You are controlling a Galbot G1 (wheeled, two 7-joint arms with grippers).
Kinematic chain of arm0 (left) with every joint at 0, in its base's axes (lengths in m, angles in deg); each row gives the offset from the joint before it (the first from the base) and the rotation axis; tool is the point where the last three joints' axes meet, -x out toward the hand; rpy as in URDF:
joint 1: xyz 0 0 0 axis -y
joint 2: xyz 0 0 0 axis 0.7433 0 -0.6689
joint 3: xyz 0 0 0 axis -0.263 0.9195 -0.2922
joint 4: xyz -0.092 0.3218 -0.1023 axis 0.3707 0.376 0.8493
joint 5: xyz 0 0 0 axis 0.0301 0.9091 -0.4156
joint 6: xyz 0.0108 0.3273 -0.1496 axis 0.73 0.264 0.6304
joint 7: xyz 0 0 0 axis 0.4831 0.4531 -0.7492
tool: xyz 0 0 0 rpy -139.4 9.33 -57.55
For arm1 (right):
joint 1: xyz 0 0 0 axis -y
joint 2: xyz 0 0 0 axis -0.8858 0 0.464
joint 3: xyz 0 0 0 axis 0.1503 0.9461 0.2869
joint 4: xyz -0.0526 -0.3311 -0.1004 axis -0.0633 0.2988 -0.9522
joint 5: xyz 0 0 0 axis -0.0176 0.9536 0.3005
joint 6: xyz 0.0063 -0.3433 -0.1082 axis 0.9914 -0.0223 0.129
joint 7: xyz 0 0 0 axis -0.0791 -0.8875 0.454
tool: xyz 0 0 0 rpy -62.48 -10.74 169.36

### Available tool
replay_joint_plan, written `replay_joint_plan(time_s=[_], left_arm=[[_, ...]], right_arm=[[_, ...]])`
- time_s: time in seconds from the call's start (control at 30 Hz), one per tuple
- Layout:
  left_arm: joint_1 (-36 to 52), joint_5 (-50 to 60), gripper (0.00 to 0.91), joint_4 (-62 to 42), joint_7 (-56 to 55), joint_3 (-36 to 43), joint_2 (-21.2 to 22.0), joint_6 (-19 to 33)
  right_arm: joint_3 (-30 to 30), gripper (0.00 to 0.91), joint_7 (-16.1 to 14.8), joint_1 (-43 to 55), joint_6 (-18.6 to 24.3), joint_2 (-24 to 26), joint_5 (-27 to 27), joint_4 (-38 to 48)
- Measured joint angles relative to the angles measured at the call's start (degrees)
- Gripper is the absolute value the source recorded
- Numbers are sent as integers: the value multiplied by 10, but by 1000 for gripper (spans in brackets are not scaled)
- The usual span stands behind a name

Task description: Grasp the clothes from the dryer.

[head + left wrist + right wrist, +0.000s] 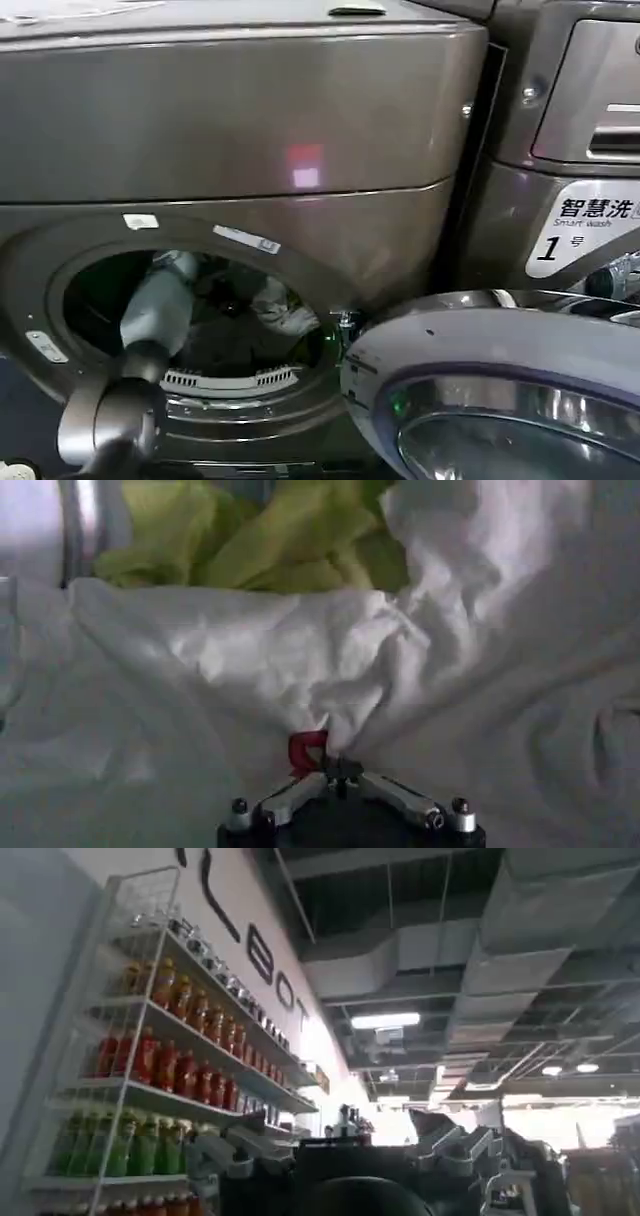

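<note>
The left hand (pixel 340 772) is deep inside the dryer (pixel 250 130), its arm reaching in through the round porthole (pixel 210 310), and its fingers (pixel 300 795) are drawn together on a pinch of the clothes (pixel 300 670): white fabric puckers into the closed tips, with a small red patch (pixel 306 750) caught right at the pinch. The creases radiating from that point suggest the cloth is already under tension, so the grip looks made and the pull-out is the step at hand. The clothes lie as a soft heap in the drum, white and pale grey in front and a lime-green piece (pixel 250 540) behind it toward the drum's back. The dryer door (pixel 500 390) is swung wide to the porthole's right, which leaves the opening free for the arm. A second machine (pixel 570 150) with a Smart wash label stands to the dryer's right. The right hand (pixel 350 1158) is raised away from the dryer, pointing at a drinks shelf (pixel 160 1078); it is open.
</note>
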Motion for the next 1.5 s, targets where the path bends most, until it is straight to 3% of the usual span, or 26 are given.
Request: replay_joint_plan(time_s=[0.47,0.83,1.5], left_arm=[[-46,-232,0,167,-308,4,46,-109],[-56,-412,0,236,-498,2,73,-144],[-59,-532,0,290,-613,0,89,-178]], right_arm=[[10,907,2,4,8,-4,0,-9],[11,907,4,6,14,-5,0,-10],[-2,907,9,6,2,-8,-4,-18]])
